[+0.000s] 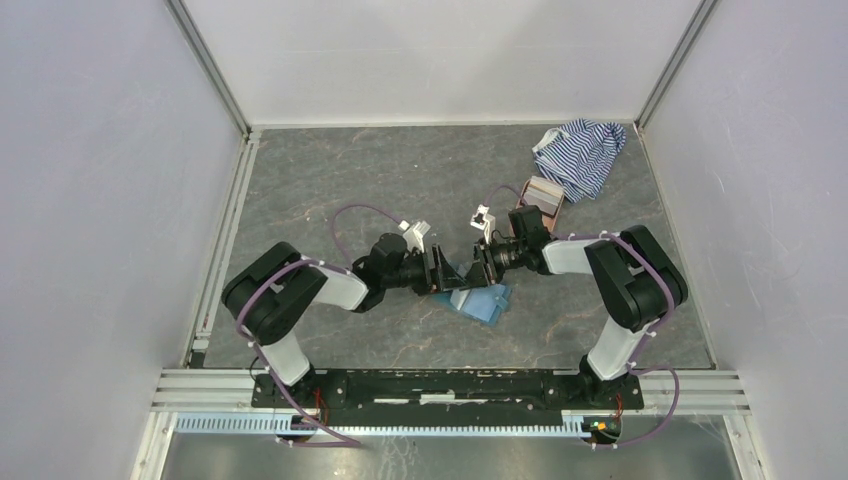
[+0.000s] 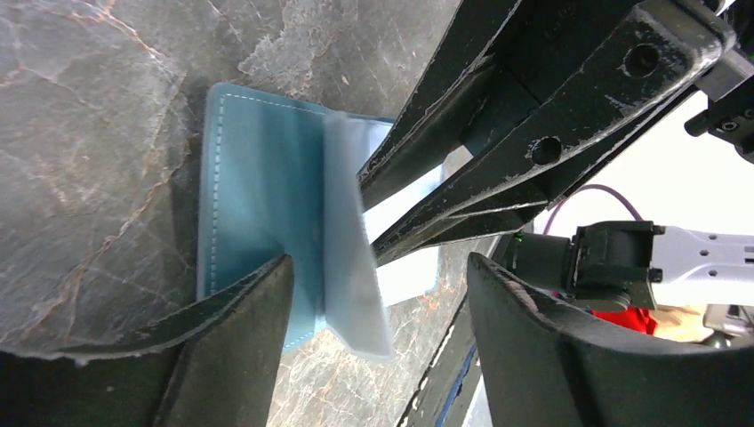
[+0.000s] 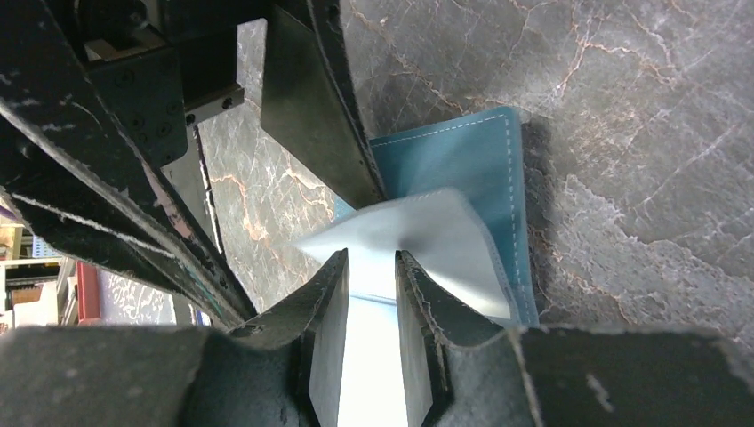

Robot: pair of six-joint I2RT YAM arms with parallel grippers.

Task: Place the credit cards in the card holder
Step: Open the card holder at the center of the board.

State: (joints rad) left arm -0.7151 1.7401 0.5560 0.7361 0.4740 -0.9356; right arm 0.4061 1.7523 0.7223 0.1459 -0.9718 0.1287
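Right wrist view gives us the small teal-blue folding card holder (image 3: 471, 160) lying open on the grey marbled counter (image 3: 640, 107), between the two arms. Our right hand (image 3: 369, 262) is part open at its pale blue inner leaf (image 3: 436, 227), which is raised. Our left hand (image 2: 378, 267) stands wide apart, with one finger seemingly down on the teal cover. Neither hand shows a credit card. To do this well, we judge, pin the cover firmly, avoid tugging the leaf, and leave the pocket mouth unobstructed.

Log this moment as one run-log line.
card holder: open on table | left gripper: open over it | right gripper: part open at its pale inner leaf
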